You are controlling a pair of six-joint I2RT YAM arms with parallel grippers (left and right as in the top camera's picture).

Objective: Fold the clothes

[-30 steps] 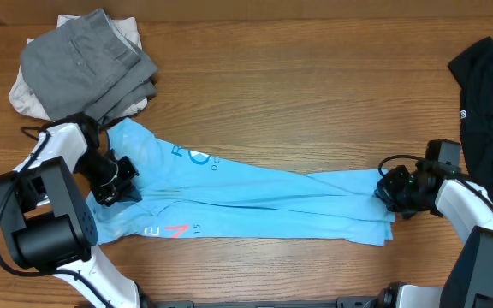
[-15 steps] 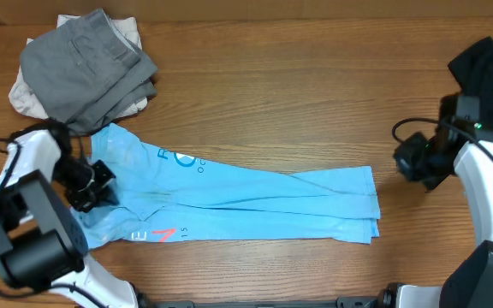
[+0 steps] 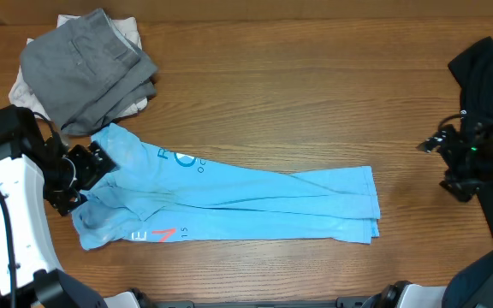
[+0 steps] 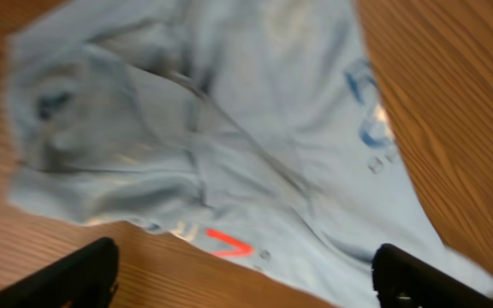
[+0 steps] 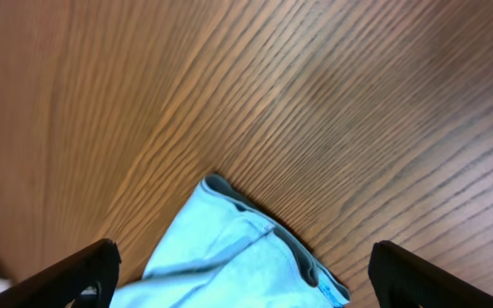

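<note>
The clothes here are chiefly a light blue T-shirt (image 3: 229, 201), folded into a long narrow strip that lies flat across the table. Its printed end is at the left. My left gripper (image 3: 77, 178) hovers open at that left end, and nothing is between its fingers. In the left wrist view the shirt (image 4: 229, 128) spreads out beyond the black fingers (image 4: 67, 275). My right gripper (image 3: 443, 165) is open and stands clear to the right of the shirt's right end. The right wrist view shows only that hemmed corner (image 5: 238, 257) on bare wood.
A folded grey garment (image 3: 88, 60) lies on an off-white one (image 3: 22, 92) at the back left, close to the shirt's top left corner. A black garment (image 3: 490, 73) lies at the right edge, behind my right arm.
Both grippers have opened and let go of the shirt's ends. The left has drawn back to the left and the right has drawn away to the right. The shirt has shifted slightly left.
</note>
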